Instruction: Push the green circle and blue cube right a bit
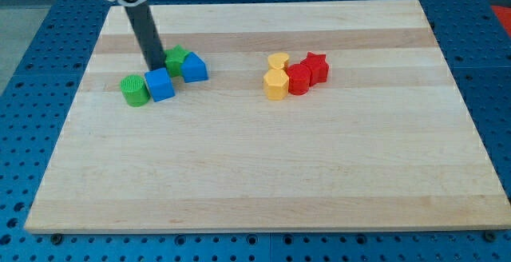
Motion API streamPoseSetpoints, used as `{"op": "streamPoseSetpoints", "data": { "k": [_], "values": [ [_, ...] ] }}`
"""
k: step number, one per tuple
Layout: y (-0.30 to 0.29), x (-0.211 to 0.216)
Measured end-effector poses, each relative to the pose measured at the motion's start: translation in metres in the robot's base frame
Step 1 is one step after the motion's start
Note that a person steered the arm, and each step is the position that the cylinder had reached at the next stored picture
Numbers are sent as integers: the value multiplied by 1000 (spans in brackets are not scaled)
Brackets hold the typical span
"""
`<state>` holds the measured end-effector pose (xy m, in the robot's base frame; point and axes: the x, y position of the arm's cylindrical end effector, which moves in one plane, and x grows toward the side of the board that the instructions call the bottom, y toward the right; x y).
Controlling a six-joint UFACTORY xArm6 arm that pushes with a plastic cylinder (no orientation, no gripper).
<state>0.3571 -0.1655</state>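
Note:
The green circle (134,90) lies at the board's left, touching the left side of the blue cube (160,85). My tip (152,67) stands just above the blue cube's top edge, slightly left of its middle, between it and a second green block (176,59). Another blue block (194,68), with a peaked top, sits right of that green block. The rod rises from the tip toward the view's top left.
At the board's middle right sits a tight cluster: a yellow heart (278,61), a yellow hexagon (276,85), a red block (299,79) and a red star (317,67). The wooden board (263,174) lies on a blue perforated table.

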Motion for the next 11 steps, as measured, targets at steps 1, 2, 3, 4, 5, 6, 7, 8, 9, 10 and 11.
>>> {"op": "streamPoseSetpoints", "data": {
  "k": [1, 2, 3, 4, 5, 6, 7, 8, 9, 10, 11],
  "values": [
    [8, 0],
    [38, 3],
    [60, 4],
    [19, -15],
    [-38, -24],
    [-74, 9],
    [-79, 56],
    [-73, 77],
    [-66, 60],
    [-51, 56],
    [-25, 54]
  ]
}}
